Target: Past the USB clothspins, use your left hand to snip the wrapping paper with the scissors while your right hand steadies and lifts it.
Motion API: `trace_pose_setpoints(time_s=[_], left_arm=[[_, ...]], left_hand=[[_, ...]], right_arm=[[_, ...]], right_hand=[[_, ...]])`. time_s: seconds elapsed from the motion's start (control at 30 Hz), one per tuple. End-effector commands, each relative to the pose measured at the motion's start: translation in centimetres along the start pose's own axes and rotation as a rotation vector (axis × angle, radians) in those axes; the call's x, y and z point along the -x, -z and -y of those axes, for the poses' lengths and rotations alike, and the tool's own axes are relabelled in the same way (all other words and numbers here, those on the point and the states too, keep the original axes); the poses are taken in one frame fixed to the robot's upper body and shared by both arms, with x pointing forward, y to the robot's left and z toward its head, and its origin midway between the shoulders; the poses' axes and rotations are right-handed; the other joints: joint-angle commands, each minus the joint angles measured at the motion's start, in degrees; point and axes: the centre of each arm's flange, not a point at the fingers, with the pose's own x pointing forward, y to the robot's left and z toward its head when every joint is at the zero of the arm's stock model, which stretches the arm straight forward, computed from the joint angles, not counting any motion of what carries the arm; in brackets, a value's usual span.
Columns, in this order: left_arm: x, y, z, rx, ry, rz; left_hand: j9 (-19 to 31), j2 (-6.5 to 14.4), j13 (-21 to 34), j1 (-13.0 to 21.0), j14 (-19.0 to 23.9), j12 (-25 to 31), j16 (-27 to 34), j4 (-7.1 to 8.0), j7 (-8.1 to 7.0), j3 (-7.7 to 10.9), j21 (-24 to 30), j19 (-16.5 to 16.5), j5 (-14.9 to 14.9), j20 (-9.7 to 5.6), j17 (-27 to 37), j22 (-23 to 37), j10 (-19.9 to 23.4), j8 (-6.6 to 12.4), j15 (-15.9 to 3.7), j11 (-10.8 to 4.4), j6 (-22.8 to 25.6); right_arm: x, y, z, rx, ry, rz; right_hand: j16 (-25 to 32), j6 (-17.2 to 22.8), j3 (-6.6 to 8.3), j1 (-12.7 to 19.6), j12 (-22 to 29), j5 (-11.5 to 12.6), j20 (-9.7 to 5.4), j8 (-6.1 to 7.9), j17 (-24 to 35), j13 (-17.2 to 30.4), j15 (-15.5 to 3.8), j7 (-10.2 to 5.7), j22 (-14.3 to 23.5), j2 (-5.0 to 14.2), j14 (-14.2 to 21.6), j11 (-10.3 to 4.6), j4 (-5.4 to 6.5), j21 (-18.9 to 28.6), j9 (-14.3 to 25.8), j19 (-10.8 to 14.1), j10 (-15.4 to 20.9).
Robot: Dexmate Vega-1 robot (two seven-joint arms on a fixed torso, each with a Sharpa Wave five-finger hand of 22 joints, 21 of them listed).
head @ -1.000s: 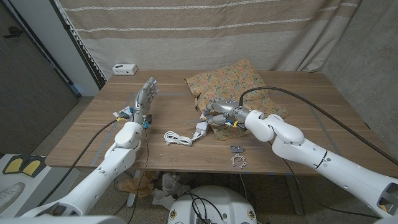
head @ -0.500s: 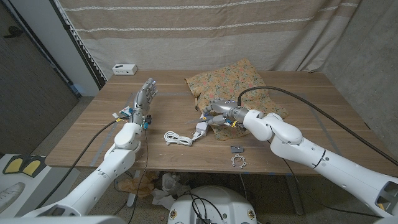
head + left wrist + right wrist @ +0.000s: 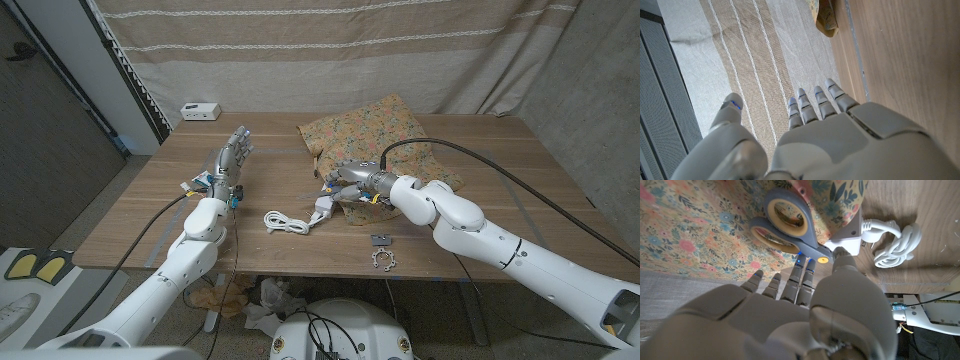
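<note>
The floral wrapping paper lies crumpled on the table's far middle. Scissors with blue-grey handles lie at its near left edge, and in the right wrist view the scissors rest on the paper. My right hand hovers right beside them with its fingers reaching toward the handles and the thumb tip near the pivot; it grips nothing that I can see. My left hand stands raised over the table's left side, fingers stretched and apart, holding nothing.
A white power plug with a coiled cable lies just before the scissors. A small grey clip and a ring-shaped piece sit near the front edge. A white box stands at the far left by the curtain.
The right forearm has shifted very slightly; the hand stays by the scissors. The left hand has not moved.
</note>
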Motion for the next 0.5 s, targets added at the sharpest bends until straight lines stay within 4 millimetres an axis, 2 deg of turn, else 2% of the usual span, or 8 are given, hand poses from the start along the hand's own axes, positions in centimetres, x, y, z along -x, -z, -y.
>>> trace_pose_setpoints(time_s=[0.03, 0.3, 0.5], left_arm=[[0.10, 0.26, 0.08, 0.003, 0.001, -0.001], [0.32, 0.21, 0.09, 0.008, -0.001, -0.001], [0.42, 0.21, 0.06, 0.010, -0.002, -0.002]], left_hand=[[0.3, 0.3, 0.3, 0.2, 0.1, 0.0, -0.1, -0.13, 0.14, -0.20, -0.1, 0.4, 0.2, -2.56, 0.1, 0.1, 0.5, 0.31, -6.57, -0.16, 0.5], [0.2, 0.3, 0.3, 0.1, 0.2, 0.2, -0.1, -0.12, 0.13, -0.29, -0.3, 0.5, 0.2, -2.54, 0.1, 0.1, 1.0, 0.36, -6.47, 0.09, 0.8], [0.2, 0.3, 0.3, 0.1, 0.3, 0.2, 0.0, -0.11, 0.18, -0.34, -0.4, 0.6, 0.2, -2.51, 0.1, 0.1, 1.2, 0.41, -6.41, 0.08, 1.0]], right_arm=[[-0.16, -0.38, -0.24, 0.004, 0.011, 0.019], [-0.31, -0.72, -0.49, 0.011, 0.013, 0.028], [-0.42, -0.89, -0.59, 0.022, 0.017, 0.029]], right_hand=[[0.3, 0.4, -0.18, -0.4, 0.5, -0.3, 0.36, 0.34, 0.3, 0.2, -0.45, -0.04, 0.3, -0.92, 0.6, 0.08, 0.08, 0.2, 0.3, 0.1, 0.7], [0.3, 0.5, -0.48, -0.8, 0.6, -0.5, 0.33, 0.50, 0.3, 0.5, -0.65, -0.18, 0.3, -1.39, 0.8, -0.45, 0.27, 0.2, 0.6, 0.2, 0.9], [0.5, 1.5, 0.08, -0.1, 0.9, -0.6, 0.38, 1.05, 0.3, 0.8, -0.93, -1.03, 0.3, -0.69, 1.3, -0.99, 0.09, 0.2, 1.0, 0.4, 1.3]])
